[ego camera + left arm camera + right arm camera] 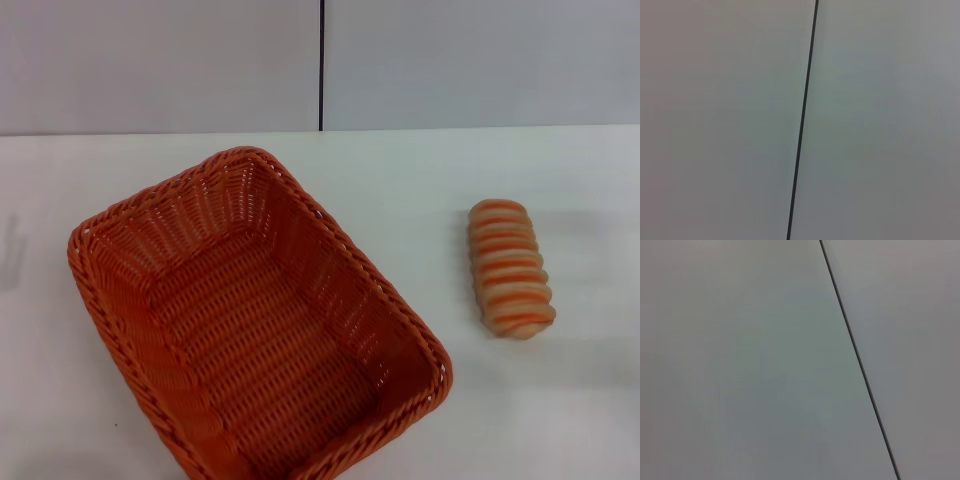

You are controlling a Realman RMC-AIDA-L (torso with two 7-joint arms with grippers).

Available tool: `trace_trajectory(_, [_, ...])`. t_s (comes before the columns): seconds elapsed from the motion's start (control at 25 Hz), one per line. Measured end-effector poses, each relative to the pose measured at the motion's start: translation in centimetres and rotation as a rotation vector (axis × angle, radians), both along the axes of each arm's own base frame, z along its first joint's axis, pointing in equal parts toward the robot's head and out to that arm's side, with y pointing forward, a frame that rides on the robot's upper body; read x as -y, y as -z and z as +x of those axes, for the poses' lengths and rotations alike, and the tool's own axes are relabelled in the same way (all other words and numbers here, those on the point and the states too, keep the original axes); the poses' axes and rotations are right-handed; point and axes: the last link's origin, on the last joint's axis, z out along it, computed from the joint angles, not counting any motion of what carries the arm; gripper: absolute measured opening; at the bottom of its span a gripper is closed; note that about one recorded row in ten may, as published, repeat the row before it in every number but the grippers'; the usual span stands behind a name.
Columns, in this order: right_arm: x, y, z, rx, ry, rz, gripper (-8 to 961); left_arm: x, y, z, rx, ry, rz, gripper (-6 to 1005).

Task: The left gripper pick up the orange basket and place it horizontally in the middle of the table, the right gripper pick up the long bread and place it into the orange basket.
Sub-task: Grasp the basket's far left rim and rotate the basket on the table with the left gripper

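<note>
The orange basket (255, 325) lies nearest the camera on the left half of the white table (400, 180), turned at an angle, open side up and with nothing in it. To its right, well apart from it, the long bread (511, 268) lies flat on the table, its striped length running front to back. Behind the table stands a grey wall (160, 60) with a dark vertical seam (321, 65). Neither gripper is in view, so their jaws cannot be judged.

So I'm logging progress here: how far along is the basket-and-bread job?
Nothing looks done. The orange basket sits empty and askew on the left of the table; the long bread lies apart, to its right. Neither gripper is in view. Both steps remain.
</note>
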Motion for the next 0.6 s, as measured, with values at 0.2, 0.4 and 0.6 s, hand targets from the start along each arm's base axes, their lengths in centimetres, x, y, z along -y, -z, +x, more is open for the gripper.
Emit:
trace_trajectory(0.2, [0.0,-0.1,0.2,0.000,0.011,0.001,650,-0.4,0.1,0.1,0.004,0.002,0.001,695])
trace_trajectory(0.4, [-0.2,0.0,0.5,0.000,0.031,-0.009,649,-0.8,0.0,0.2,-0.001,0.005,-0.001,696])
trace_trajectory(0.6, [-0.6,0.1,0.5,-0.003,0.040,-0.018,648,-1.3,-0.3,0.2,-0.007,0.005,0.004,697])
